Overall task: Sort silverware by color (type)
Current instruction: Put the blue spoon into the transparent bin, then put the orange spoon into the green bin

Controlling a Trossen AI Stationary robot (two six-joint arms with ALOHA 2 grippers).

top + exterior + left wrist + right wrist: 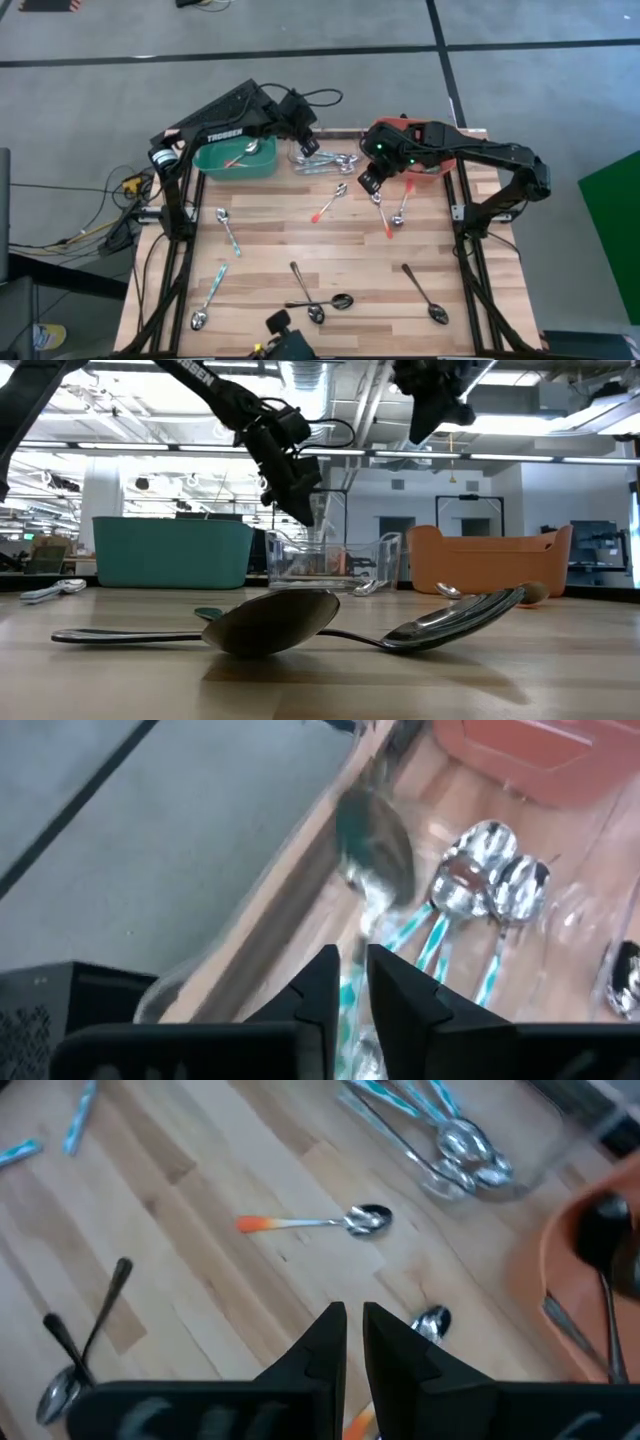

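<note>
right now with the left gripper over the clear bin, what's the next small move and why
Probably open the left gripper and let go. Its fingers are pinched on a teal-handled spoon hanging over the clear bin, where other teal-handled spoons already lie. The right gripper hovers above the orange-handled spoons on the table, clear of the drop.

We see a table (300, 235) of pale, matt wooden planks with visible grain. The spoons (336, 301) lying on it have glossy, mirror-bright metal bowls, with smooth handles in orange, teal or dark tones. Beside the clear, glossy plastic bin (325, 565), the teal bin (172, 552) and the orange bin (490, 560) look like smooth, duller plastic. Both arms (225, 125) wear matt black casings.
</note>
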